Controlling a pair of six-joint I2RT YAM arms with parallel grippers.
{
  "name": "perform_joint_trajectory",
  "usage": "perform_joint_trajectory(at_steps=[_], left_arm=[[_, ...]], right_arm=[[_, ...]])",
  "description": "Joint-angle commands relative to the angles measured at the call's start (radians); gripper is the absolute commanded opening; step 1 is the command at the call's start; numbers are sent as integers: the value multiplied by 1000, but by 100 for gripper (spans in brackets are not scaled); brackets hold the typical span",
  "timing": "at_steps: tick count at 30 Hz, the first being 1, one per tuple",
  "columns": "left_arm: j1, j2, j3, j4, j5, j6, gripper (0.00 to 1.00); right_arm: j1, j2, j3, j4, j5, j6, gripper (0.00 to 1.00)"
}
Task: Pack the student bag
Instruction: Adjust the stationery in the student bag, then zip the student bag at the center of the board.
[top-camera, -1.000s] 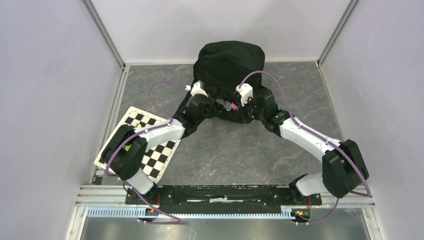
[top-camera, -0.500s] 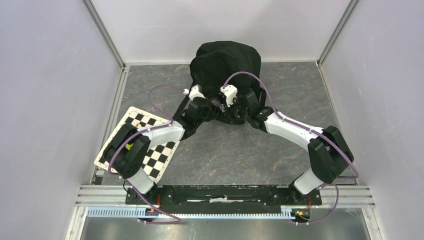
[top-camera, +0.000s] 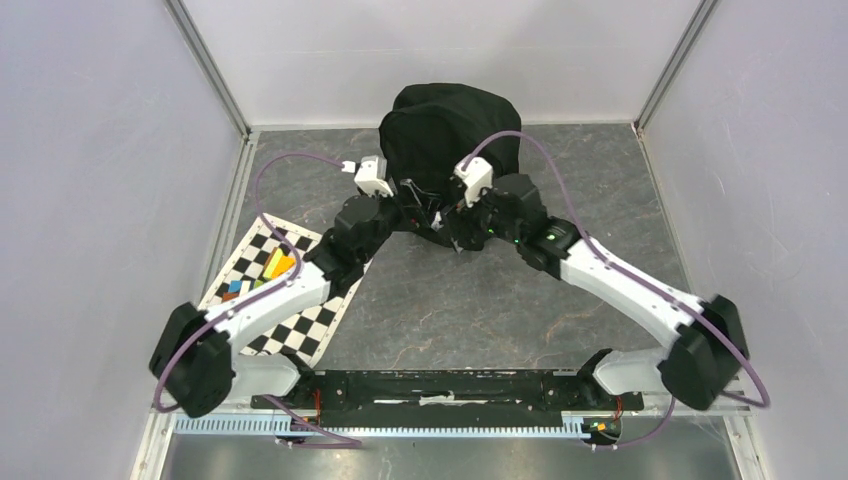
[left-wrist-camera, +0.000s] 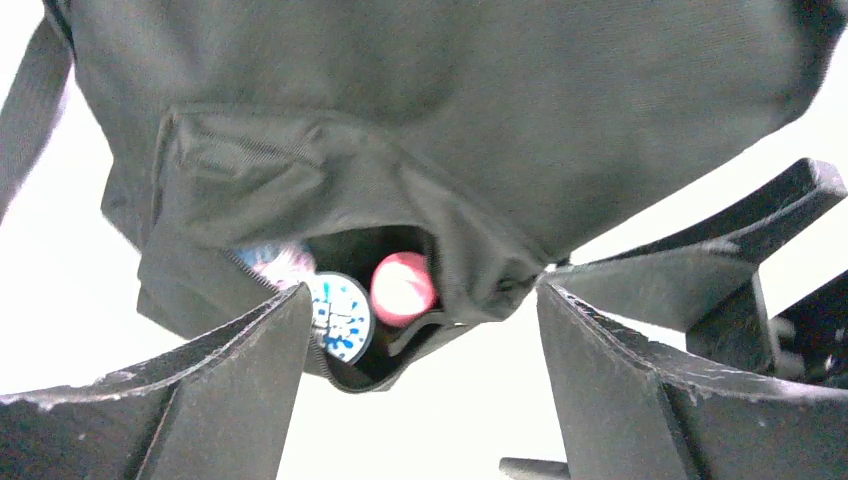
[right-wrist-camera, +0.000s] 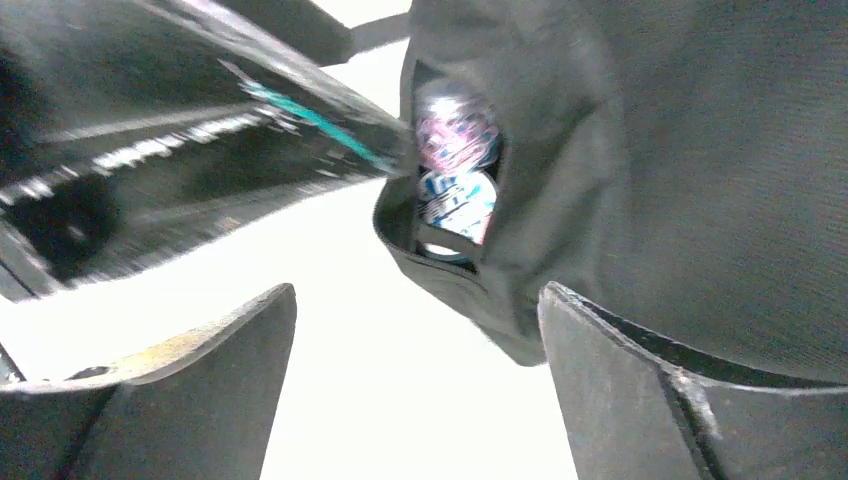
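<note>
Table (top-camera: 480, 300) of grey marbled finish is seen from above, with the student bag (top-camera: 450, 120) slumped at 12 o'clock, near the back wall. The left pincer (top-camera: 412, 200) and the right pincer (top-camera: 455, 222) are both brought up to the bag's 6 o'clock edge, close together. Whether fabric is touched cannot be told from this height. A checkerboard (top-camera: 320, 320) lies at 8 o'clock, partly under the left arm, and small coloured blocks (top-camera: 272, 266) are carried on it.

In the left wrist view, the left pincer is shown released, its fingers spread wide and nothing caught between them. Beyond them a front pocket (left-wrist-camera: 260, 180) of the bag gapes. A blue-and-white round item (left-wrist-camera: 340, 315) and a pink round item (left-wrist-camera: 402, 288) are lodged in its mouth.

In the right wrist view, the right pincer is likewise released and empty. The bag fills the 3 o'clock side. The same pocket mouth is seen at 12 o'clock, with round patterned items inside. Part of the left arm (right-wrist-camera: 200, 130) is blurred at 10 o'clock.

The step in hand is judged to be the letting go of the pocket once it is loaded. The pocket is not yet shut. Next, either the zipper pull must be found and clenched while the fabric is steadied by the other arm, or the blocks must be fetched if they belong in the bag.
</note>
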Motion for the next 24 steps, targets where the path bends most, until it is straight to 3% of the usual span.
perform_joint_trajectory(at_steps=[1, 6, 10, 14, 18, 24], left_arm=[[-34, -96, -45, 43, 51, 162, 88], [-121, -41, -33, 60, 113, 79, 88], [-142, 67, 1, 92, 111, 33, 88], [-130, 154, 51, 87, 134, 161, 88], [-36, 209, 80, 107, 312, 247, 81], [16, 191, 92, 70, 409, 426, 81]], right_arm=[[-45, -158, -35, -48, 91, -7, 98], [-166, -257, -116, -62, 157, 95, 98], [-261, -278, -180, 11, 60, 123, 98], [-308, -255, -207, 93, -47, 208, 98], [-311, -238, -237, 189, -102, 268, 98], [-311, -242, -271, 248, -182, 317, 98]])
